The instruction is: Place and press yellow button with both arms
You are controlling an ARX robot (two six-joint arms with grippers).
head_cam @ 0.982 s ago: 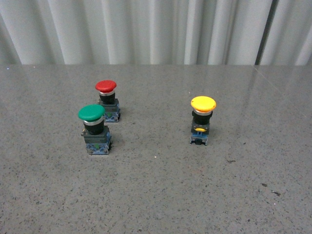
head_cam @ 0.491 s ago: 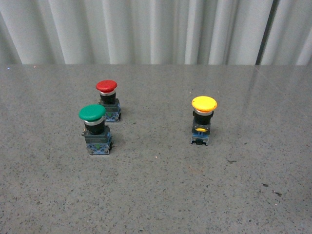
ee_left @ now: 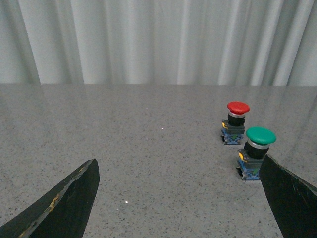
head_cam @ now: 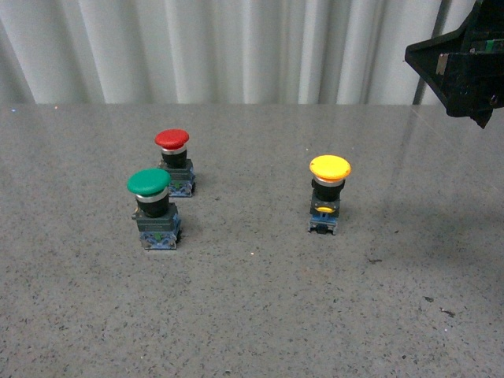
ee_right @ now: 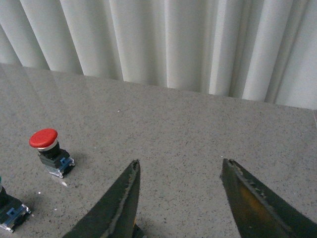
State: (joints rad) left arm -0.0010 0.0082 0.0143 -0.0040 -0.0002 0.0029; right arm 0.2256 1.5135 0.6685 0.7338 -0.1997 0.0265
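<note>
I'm seeing the yellow button (head_cam: pixel 327 193) standing on the grey table (head_cam: pixel 252 315), right of centre in the front view. It is well apart from the green button (head_cam: pixel 153 206) and the red button (head_cam: pixel 174 161) over on the left. It is standing upright, long axis vertical, with the mushroom cap on top and the blue-grey base on the table. The yellow mark on its black body is facing the front camera, and nothing is touching it.

A black part of the right arm (head_cam: pixel 461 63) is showing in the top right corner of that view, above the table and well away from the button.

The left gripper (ee_left: pixel 176 203) is holding its fingers wide apart with nothing between them. Its wrist camera is picking up only the red and green buttons, while the yellow one is showing in the front view, with a bit of it at the bottom of the right wrist view. The right gripper (ee_right: pixel 181 198) is about half open, closing and empty. Its camera is showing the red button, the pale curtain (ee_right: pixel 173 39) and a blue base at the frame's edge.
</note>
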